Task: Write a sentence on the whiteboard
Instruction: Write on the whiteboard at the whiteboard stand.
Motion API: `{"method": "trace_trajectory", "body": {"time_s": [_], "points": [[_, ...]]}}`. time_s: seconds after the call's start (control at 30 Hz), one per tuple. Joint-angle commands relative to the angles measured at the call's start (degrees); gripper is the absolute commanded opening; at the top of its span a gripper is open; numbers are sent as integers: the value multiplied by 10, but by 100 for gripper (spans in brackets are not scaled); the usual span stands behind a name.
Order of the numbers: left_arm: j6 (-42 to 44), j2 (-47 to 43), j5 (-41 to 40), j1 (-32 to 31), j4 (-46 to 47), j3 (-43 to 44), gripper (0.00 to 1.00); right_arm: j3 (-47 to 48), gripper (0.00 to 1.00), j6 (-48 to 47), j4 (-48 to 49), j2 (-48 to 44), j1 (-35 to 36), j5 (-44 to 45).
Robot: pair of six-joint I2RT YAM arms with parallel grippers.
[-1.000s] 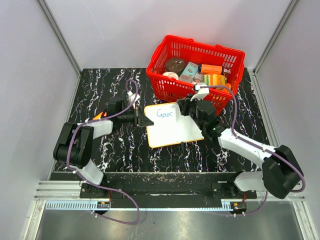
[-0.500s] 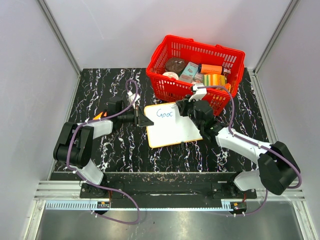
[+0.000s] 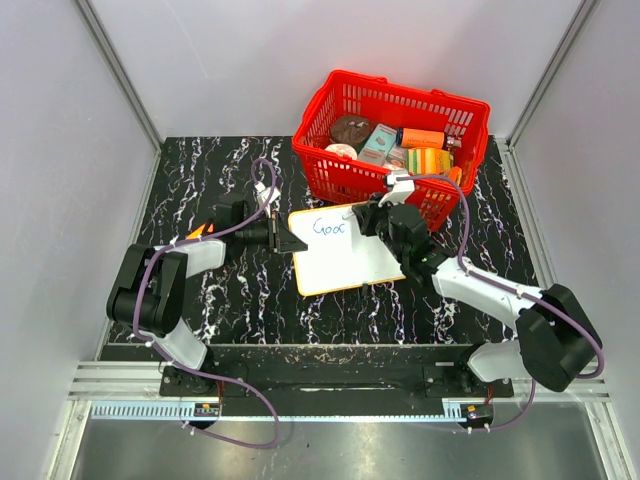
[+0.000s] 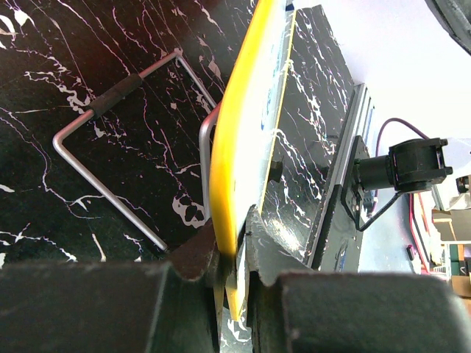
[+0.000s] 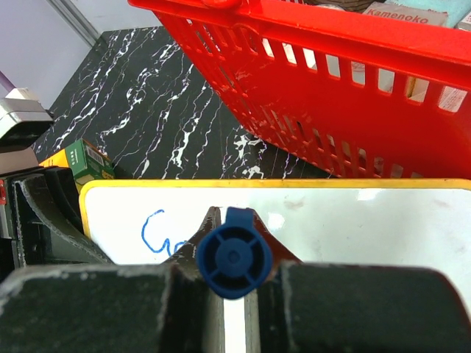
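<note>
The whiteboard (image 3: 345, 252), white with a yellow-orange rim, stands propped up mid-table in front of the red basket. Blue lettering (image 3: 329, 227) reading roughly "Goo" sits near its upper left; in the right wrist view only its start (image 5: 156, 237) shows. My left gripper (image 3: 291, 243) is shut on the board's left edge; the left wrist view shows the yellow rim (image 4: 239, 158) clamped between the jaws. My right gripper (image 3: 372, 220) is shut on a blue marker (image 5: 234, 254) and holds it over the board's upper right part (image 5: 353, 220), just right of the lettering. The marker tip is hidden.
The red basket (image 3: 340, 172) with several packaged goods stands just behind the board, close to my right gripper. A wire stand (image 4: 110, 140) lies on the black marble table under the board's left side. A small green and orange box (image 5: 88, 160) lies left of the board.
My right gripper with the marker has stayed in about the same place over the board. The lettering looks the same. The left arm has not moved.
</note>
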Motion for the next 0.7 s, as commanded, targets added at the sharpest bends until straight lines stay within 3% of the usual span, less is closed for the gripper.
{"method": "trace_trajectory", "body": {"time_s": [0.0,0.67], "points": [[82,22,-90,-9,-37,-4,0,-14,0,3,1,-14,-4,-2],[83,23,-91,-10,-38,-3,0,-49,0,7,-19,-39,-3,-27]]}}
